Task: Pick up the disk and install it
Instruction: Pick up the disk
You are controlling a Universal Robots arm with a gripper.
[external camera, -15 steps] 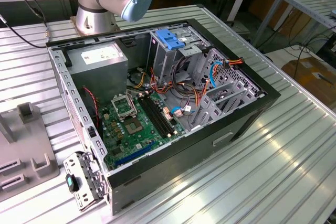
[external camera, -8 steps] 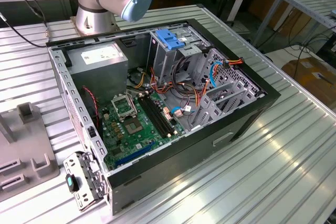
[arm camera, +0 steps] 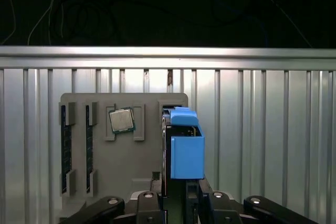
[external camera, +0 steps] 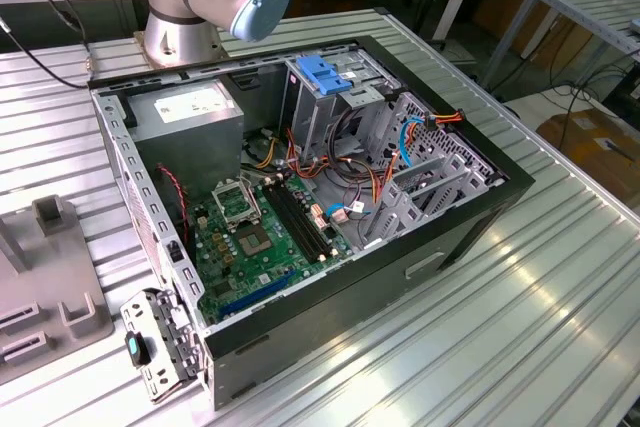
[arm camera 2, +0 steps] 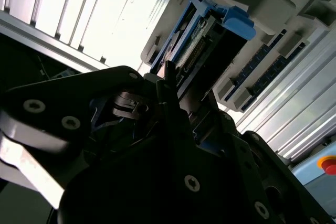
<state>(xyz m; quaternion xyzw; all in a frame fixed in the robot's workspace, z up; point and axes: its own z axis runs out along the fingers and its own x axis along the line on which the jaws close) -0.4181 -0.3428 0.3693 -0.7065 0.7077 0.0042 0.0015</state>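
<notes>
- The disk point(arm camera: 184, 148) is at the claw, above the grey holder tray point(arm camera: 121, 171). The tray lies on the ribbed metal surface point(arm camera: 262, 129).
- A bright blue carrier wraps the grey slab. In the second wrist view the disk point(arm camera 2: 207, 35) shows what looks like a bare board edge with a row of contacts.
- The claw point(arm camera: 176, 198) sits right at the near end of the disk, in line with the slab. Whether it is clenched on it or released: cannot tell, since the claw's own body hides the contact.
- Same tray: a processor chip point(arm camera: 121, 120) lies just beside the disk's slot, and memory sticks point(arm camera: 64, 145) sit in slots farther off.
- Exterior view: the open computer case point(external camera: 300, 197) holds a drive cage point(external camera: 335, 107).
- Handling, my judgement: stiff and dense for its size, so it should not sag. The metal faces are smooth and probably slippery. The plastic carrier is thinner and may flex.
- It is likely sensitive to knocks, and the contacts and board should not be pressed.
- Best hold, my judgement: squeeze across the two broad flat faces near the middle of the free edge, off the blue tab.
</notes>
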